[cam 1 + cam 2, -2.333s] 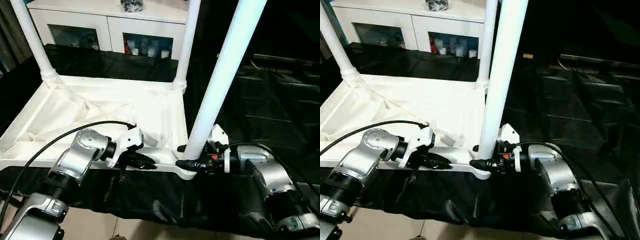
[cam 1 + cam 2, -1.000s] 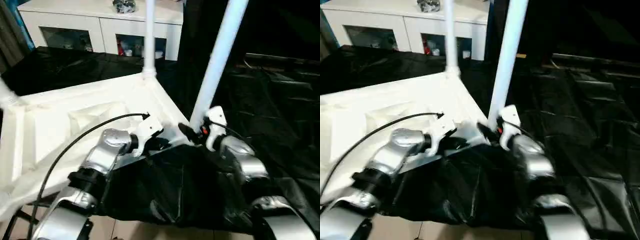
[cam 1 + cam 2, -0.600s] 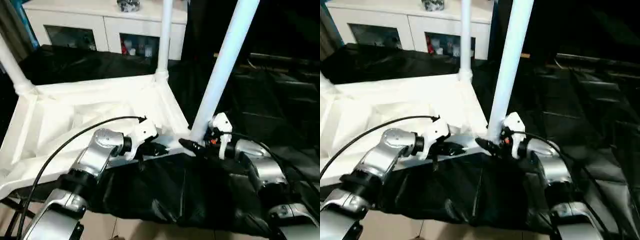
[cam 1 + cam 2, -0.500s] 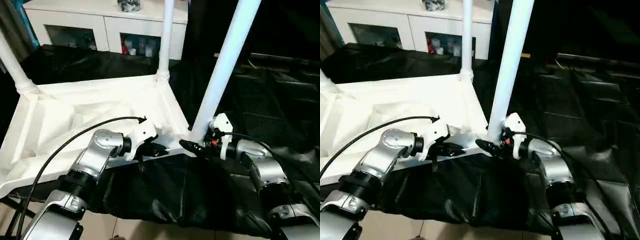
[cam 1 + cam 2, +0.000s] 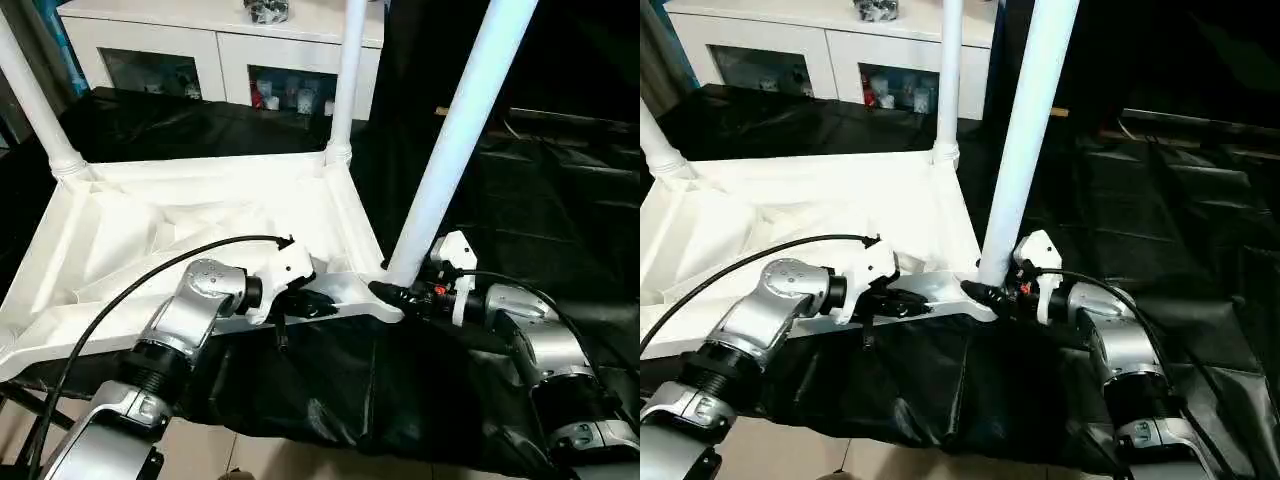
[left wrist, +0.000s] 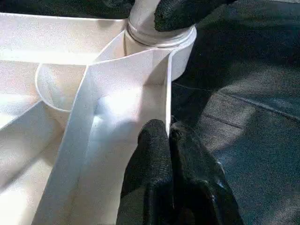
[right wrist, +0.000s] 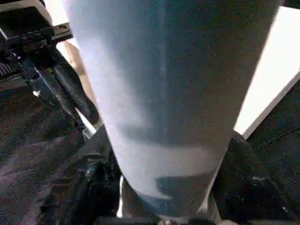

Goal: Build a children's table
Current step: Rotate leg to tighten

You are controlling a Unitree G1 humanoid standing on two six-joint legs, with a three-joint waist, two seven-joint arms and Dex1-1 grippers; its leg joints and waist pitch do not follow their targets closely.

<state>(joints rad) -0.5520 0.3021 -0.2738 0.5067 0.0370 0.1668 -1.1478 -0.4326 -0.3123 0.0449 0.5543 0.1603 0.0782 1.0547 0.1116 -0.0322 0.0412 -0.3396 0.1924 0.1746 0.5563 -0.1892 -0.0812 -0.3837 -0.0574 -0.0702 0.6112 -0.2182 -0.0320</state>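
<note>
The children's table (image 5: 200,215) lies upside down on a worktop (image 5: 560,200) covered with black sheeting, its ribbed underside facing up. Three legs stand upright in corner sockets: one at 11 o'clock (image 5: 35,95), one at about 1 to 2 o'clock (image 5: 345,80), and the near leg (image 5: 460,130) at about 3 o'clock from the table's centre, at the near right corner.

The left gripper (image 5: 315,303) is at the near rim of the table top, just beside that corner. In the left wrist view its two black fingers (image 6: 150,154) are pressed together with the thin rim wall between them, so the jaws are clenched on the table's edge.

The right gripper (image 5: 985,293) is at the foot of the near leg. In the right wrist view a finger sits on each side of the tube, so the jaws are grasping this leg just above its socket.

A white cabinet (image 5: 220,50) with glass doors stands behind, at 12 o'clock.
</note>
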